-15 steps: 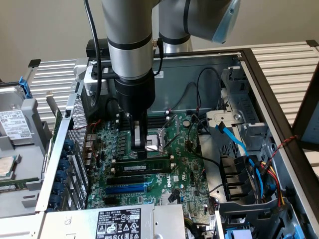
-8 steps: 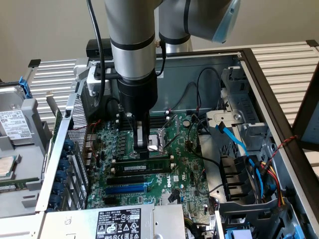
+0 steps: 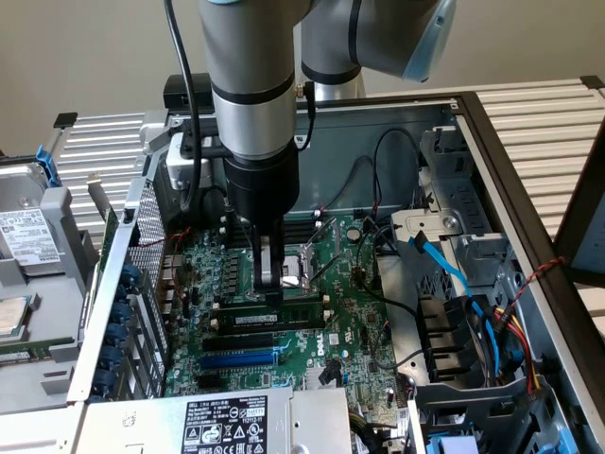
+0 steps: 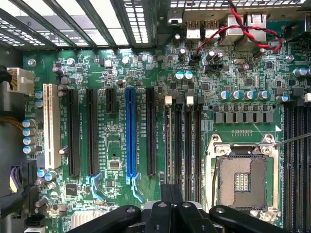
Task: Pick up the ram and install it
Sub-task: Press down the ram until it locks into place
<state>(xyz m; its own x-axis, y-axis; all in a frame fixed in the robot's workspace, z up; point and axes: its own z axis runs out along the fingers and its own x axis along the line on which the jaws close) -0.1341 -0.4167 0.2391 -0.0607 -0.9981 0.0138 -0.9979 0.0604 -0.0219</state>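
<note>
The exterior view shows the gripper (image 3: 272,284), closed with nothing visibly in it, pressing down on the ram (image 3: 269,319) (a long green stick with a white label) seated in a motherboard (image 3: 350,322) slot, while the wrist view shows one blue slot (image 4: 130,133) among black ones.

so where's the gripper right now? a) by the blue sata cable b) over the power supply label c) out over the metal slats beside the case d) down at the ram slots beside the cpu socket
d: the gripper is down on the motherboard at the ram, right next to the cpu socket.
</note>
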